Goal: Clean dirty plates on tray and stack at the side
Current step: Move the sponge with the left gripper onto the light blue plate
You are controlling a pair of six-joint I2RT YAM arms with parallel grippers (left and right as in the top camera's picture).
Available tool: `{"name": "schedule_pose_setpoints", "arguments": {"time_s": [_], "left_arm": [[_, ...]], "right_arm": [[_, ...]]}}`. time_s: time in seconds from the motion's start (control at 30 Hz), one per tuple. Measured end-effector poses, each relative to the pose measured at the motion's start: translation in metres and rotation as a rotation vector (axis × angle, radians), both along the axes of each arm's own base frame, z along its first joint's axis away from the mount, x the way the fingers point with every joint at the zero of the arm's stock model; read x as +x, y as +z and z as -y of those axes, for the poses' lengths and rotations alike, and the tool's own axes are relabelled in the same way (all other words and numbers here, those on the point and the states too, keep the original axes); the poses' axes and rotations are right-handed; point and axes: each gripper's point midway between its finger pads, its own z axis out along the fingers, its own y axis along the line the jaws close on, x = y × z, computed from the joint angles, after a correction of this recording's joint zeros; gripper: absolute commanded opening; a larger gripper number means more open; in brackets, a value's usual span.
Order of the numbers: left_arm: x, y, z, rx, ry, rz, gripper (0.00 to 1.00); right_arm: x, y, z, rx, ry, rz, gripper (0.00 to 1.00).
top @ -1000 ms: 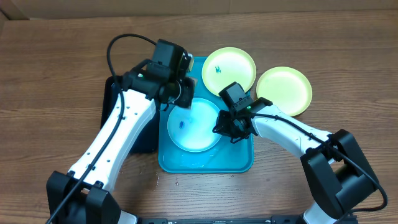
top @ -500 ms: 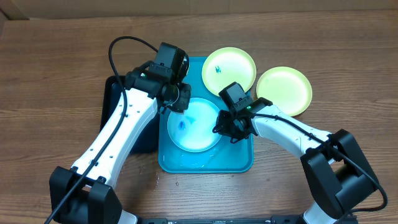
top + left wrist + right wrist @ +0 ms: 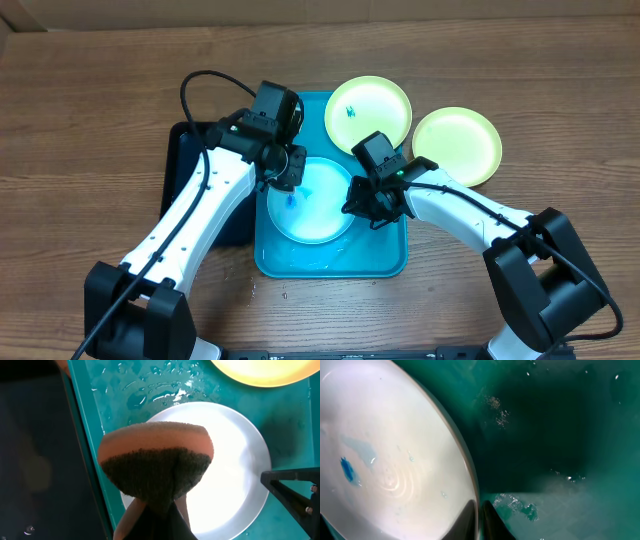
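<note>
A light cyan plate (image 3: 315, 205) lies in the bright cyan tray (image 3: 335, 258), with a small blue smear (image 3: 347, 470) on its pale centre. My left gripper (image 3: 287, 168) hangs over the plate's left part, shut on an orange sponge (image 3: 155, 457) whose dark scouring face points up. My right gripper (image 3: 363, 205) is shut on the plate's right rim, one finger (image 3: 469, 519) inside the rim and one outside. A yellow-green plate (image 3: 368, 110) with a blue smear overlaps the tray's far right corner. Another yellow-green plate (image 3: 457, 146) rests on the table to the right.
A narrow black tray (image 3: 195, 185) lies along the cyan tray's left side, under my left arm. Water drops and a film of water sit on the cyan tray floor (image 3: 560, 435). Bare wooden table (image 3: 90, 130) surrounds both trays.
My left gripper has carried the sponge from the tray's far left corner toward me, over the cyan plate's left part. The right arm and all the plates have stayed put.
</note>
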Motion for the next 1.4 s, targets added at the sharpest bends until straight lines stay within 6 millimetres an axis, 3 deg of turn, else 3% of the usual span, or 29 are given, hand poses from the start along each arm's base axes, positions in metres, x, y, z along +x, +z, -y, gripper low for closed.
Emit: {"name": "schedule_pose_setpoints", "arguments": {"time_s": [0.47,0.63,0.9,1.1,1.3,1.4], "left_arm": [[-0.009,-0.032,-0.002,-0.010,0.029,-0.025,0.04],[-0.006,-0.032,0.000,-0.022,0.035,-0.013,0.04],[-0.006,-0.036,0.002,-0.030,0.035,-0.027,0.04],[-0.007,-0.063,0.003,-0.011,0.034,-0.092,0.04],[-0.012,-0.106,0.005,0.010,0.033,-0.193,0.04],[-0.013,-0.114,0.012,-0.034,0.031,-0.241,0.04]], "right_arm": [[0.002,-0.010,0.005,-0.012,-0.010,0.035,0.29],[0.005,-0.010,0.003,0.000,-0.011,0.054,0.08],[0.004,-0.011,0.003,0.000,-0.010,0.053,0.08],[0.004,-0.011,0.003,0.000,-0.010,0.053,0.07],[0.004,-0.011,0.003,0.000,-0.010,0.054,0.04],[0.005,-0.011,0.004,-0.006,-0.012,0.055,0.04]]}}
